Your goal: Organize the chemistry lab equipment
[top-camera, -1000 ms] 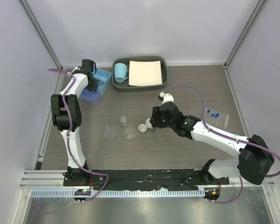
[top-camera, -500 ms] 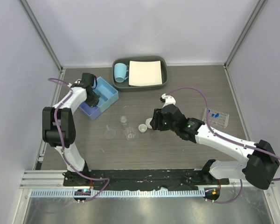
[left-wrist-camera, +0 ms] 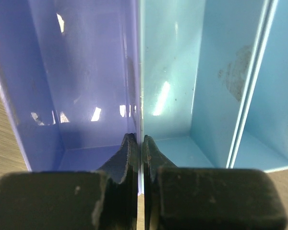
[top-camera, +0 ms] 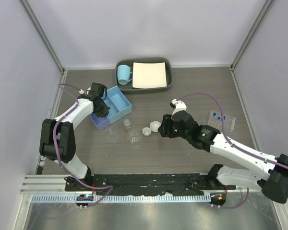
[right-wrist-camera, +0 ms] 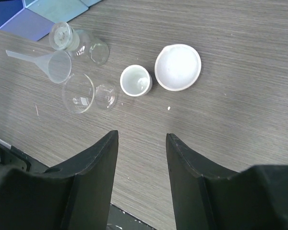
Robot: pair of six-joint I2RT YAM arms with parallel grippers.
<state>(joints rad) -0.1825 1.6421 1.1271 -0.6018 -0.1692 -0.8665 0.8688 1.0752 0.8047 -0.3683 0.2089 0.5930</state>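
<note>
The left gripper (top-camera: 101, 108) is pinched tight on an inner dividing wall of the blue three-compartment box (top-camera: 116, 101); in the left wrist view its fingers (left-wrist-camera: 128, 158) press that thin wall from both sides, a violet-blue compartment to one side and a lighter blue one to the other; the box (left-wrist-camera: 86, 72) lies slanted on the wooden table (top-camera: 192, 96), left of centre, just in front of the dark grey tray (top-camera: 169, 72) that holds a light-blue mug (top-camera: 124, 74) and a white sheet (top-camera: 149, 74).

The right gripper (right-wrist-camera: 141, 141) has its fingers apart, nothing between them, and hangs above bare table; just beyond it lie two white round dishes, a small deep one (right-wrist-camera: 136, 80) and a wider shallow one (right-wrist-camera: 178, 67), close together but apart; left of them are a clear beaker (right-wrist-camera: 79, 93), a clear funnel (right-wrist-camera: 55, 64) and a small clear bottle (right-wrist-camera: 63, 36).

The clear plastic tube rack (top-camera: 222, 121) stands well to the right, blue-capped tubes (top-camera: 215, 114) in it.
</note>
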